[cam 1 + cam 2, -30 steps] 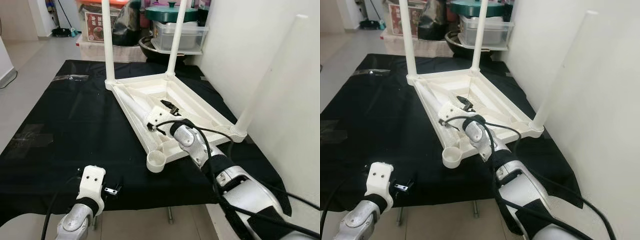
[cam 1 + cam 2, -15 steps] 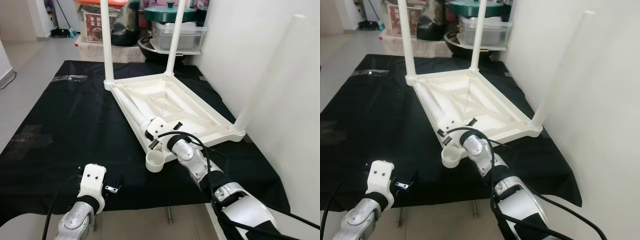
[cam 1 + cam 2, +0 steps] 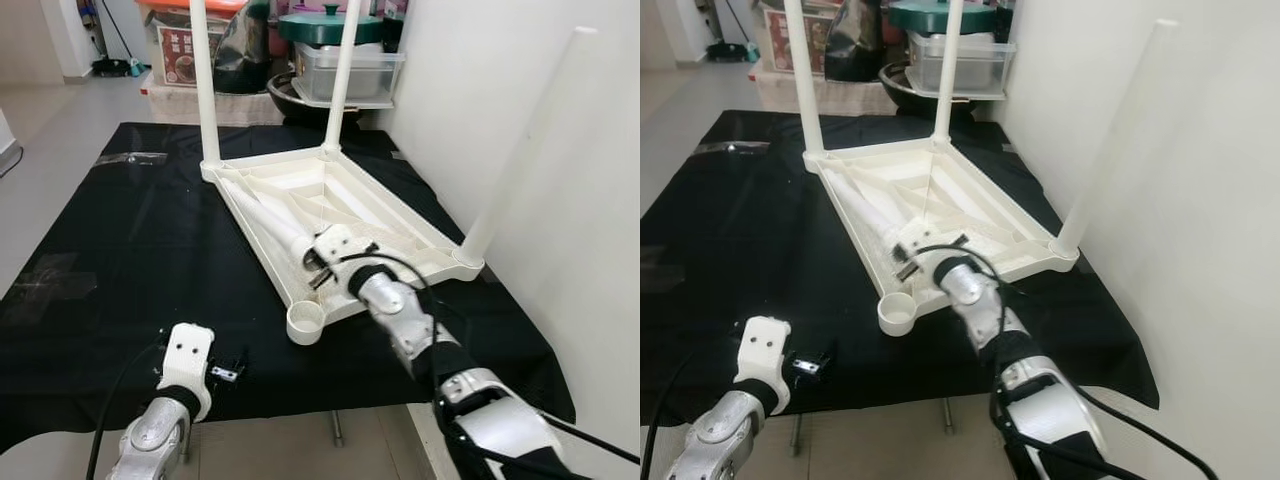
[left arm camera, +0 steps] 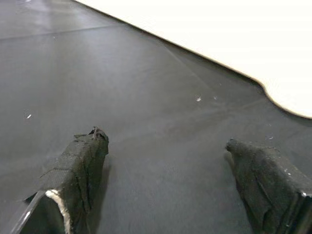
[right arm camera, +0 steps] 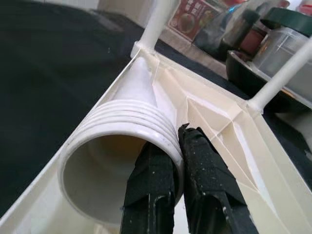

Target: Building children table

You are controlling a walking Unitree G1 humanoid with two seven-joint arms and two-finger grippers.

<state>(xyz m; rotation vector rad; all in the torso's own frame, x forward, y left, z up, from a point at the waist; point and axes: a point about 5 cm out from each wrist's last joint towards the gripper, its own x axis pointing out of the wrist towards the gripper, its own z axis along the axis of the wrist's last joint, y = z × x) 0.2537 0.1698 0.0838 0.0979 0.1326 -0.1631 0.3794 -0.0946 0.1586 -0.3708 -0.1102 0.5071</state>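
Table leg [image 5: 124,146], far end half hidden

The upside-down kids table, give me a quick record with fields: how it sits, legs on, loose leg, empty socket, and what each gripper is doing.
table: white tabletop lies upside down on the black cloth
legs fitted: three standing upright, two at the far corners, one by the wall
loose leg: lies inside the frame, threaded end toward the robot
empty socket: near corner
right gripper: pinches the loose leg's rim, one finger inside, one outside
left gripper: open, low over the cloth
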